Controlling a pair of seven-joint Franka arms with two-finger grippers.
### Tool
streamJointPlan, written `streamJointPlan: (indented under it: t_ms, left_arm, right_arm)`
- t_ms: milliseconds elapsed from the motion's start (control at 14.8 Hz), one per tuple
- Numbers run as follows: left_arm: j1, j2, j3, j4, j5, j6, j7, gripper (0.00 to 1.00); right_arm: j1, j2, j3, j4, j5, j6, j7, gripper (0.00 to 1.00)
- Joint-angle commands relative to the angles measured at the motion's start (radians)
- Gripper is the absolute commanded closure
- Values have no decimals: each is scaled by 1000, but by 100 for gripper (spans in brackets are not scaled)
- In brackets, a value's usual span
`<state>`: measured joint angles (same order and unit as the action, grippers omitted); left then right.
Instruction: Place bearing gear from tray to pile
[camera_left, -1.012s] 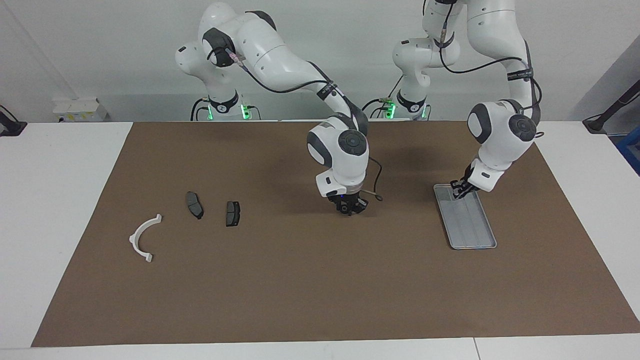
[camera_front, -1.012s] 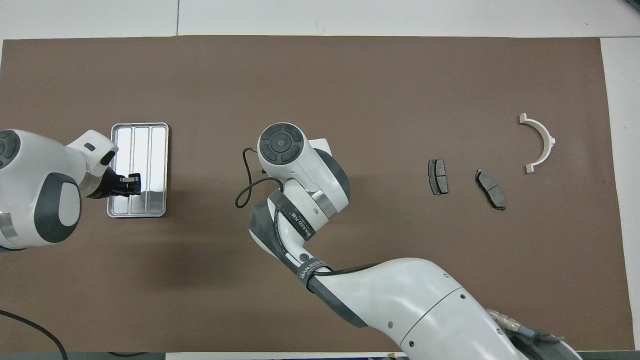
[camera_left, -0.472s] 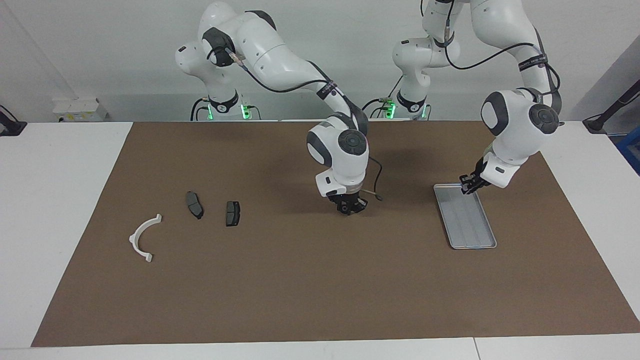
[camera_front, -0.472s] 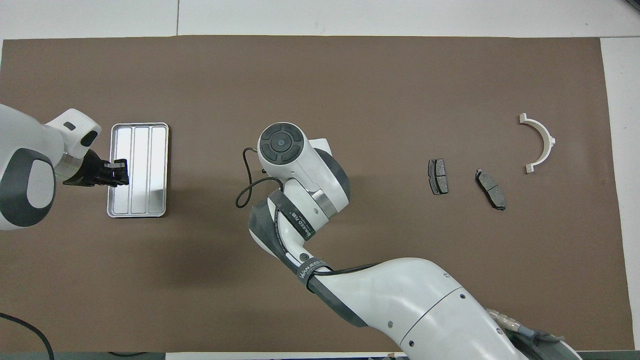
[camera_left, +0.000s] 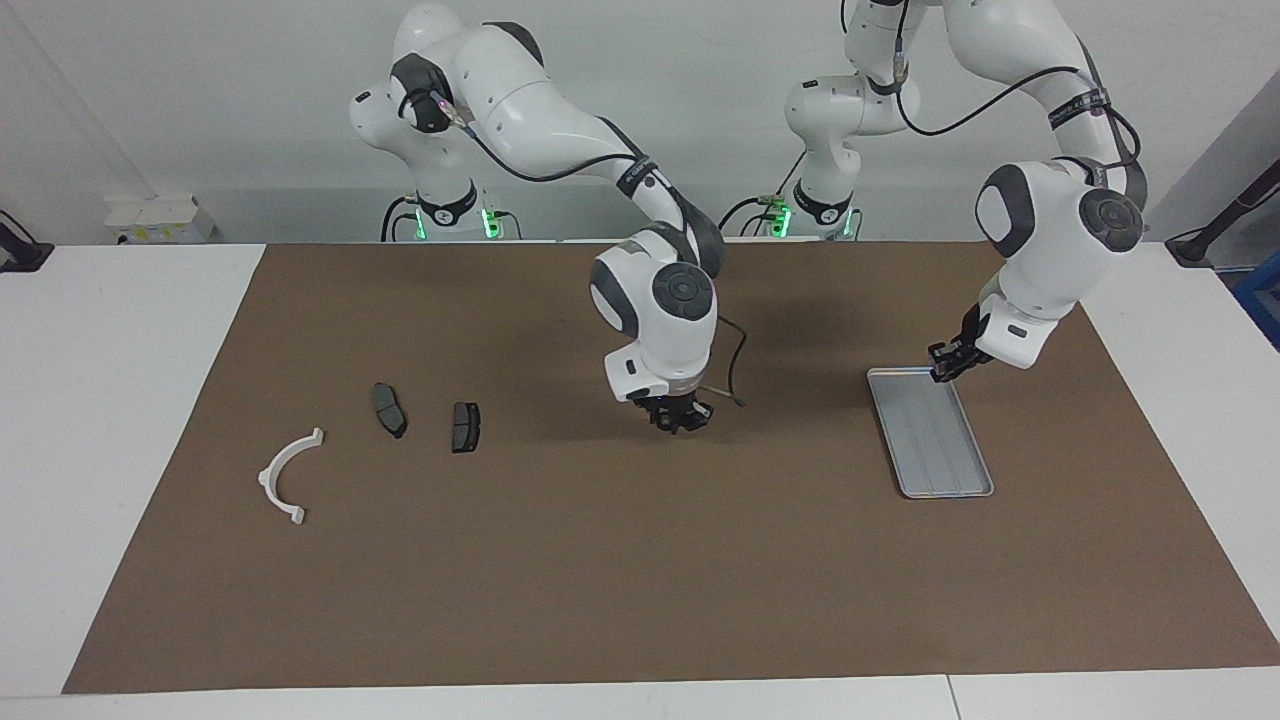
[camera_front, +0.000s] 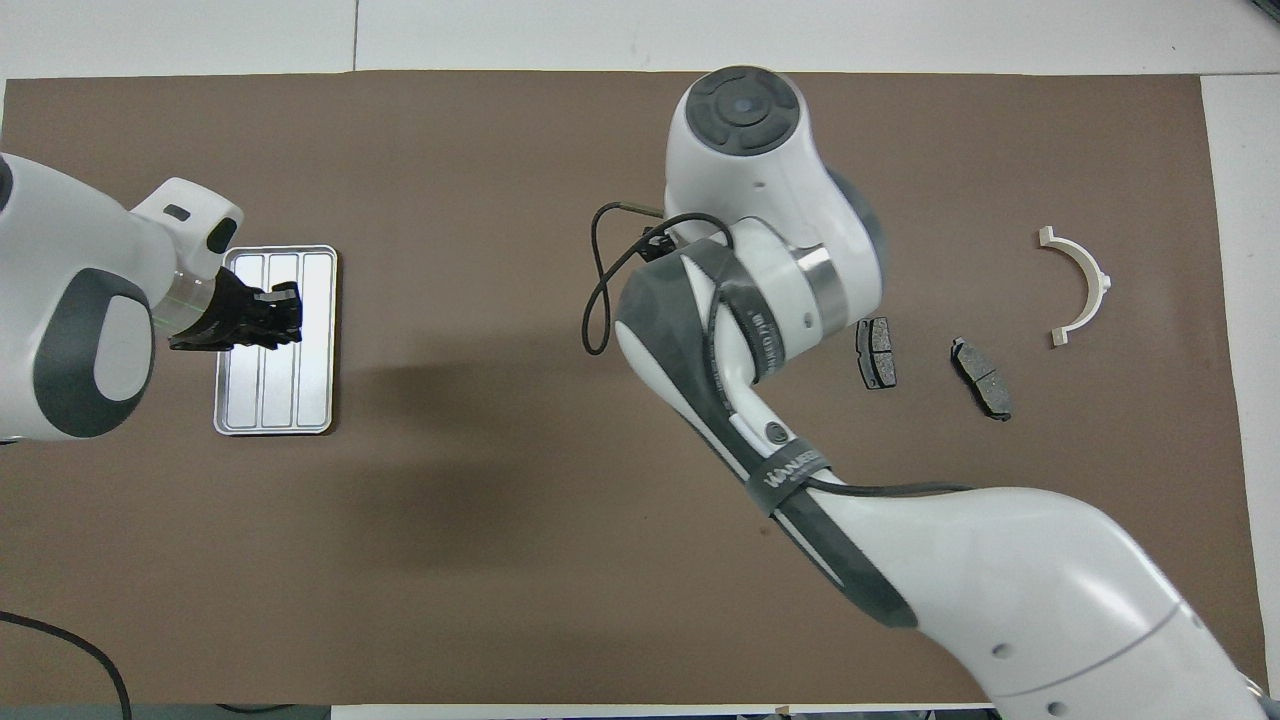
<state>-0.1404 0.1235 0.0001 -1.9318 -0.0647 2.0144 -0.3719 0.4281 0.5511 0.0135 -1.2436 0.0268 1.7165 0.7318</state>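
Here the tray (camera_left: 930, 433) lies on the brown mat (camera_left: 640, 560) toward the left arm's end of the table, its ridged floor bare in both views. The left gripper (camera_left: 947, 362) hangs in the air over the tray's end nearest the robots, its fingertips a little apart, most likely with something held between them. In the overhead view the same gripper (camera_front: 268, 318) shows dark against the shiny tray floor (camera_front: 312, 300).

The right arm reaches out over the middle of the mat, and the right gripper (camera_left: 675, 416) hangs high above the mat there, between the tray and the pile. Its fingers are partly open, but whether they pinch anything cannot be told: the tips are small and dark, and in the overhead view the arm's own wrist hides them. No bearing gear can be made out in the tray, on the mat or in either gripper.

The pile sits toward the right arm's end of the table. It is made up of two dark pads and a white bracket (camera_left: 288, 475). The pad (camera_left: 465, 427) closest to the right gripper lies flat, the second pad (camera_left: 389, 409) lies just beside it, and the curved bracket lies past them, closer to the mat's edge. All three are apart from one another, and none touches a gripper.
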Motion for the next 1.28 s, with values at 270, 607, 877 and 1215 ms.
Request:
streamJointPlan:
  t_ms: [270, 607, 877, 1215]
  left_arm:
    - [-368, 226, 15, 86, -11, 236, -500, 100]
    - [-453, 314, 14, 134, -14, 325, -558, 100]
    - [-493, 353, 17, 122, -11, 343, -596, 100]
    - [-487, 364, 23, 166, -1, 285, -607, 0]
  right_arm:
    - [-279, -83, 0, -49, -33, -37, -752, 100]
    - [-399, -100, 0, -233, -51, 145, -917, 100]
    - [-422, -88, -1, -401, -79, 404, -942, 100]
    - [-446, -2, -1, -424, -82, 552, -940, 100]
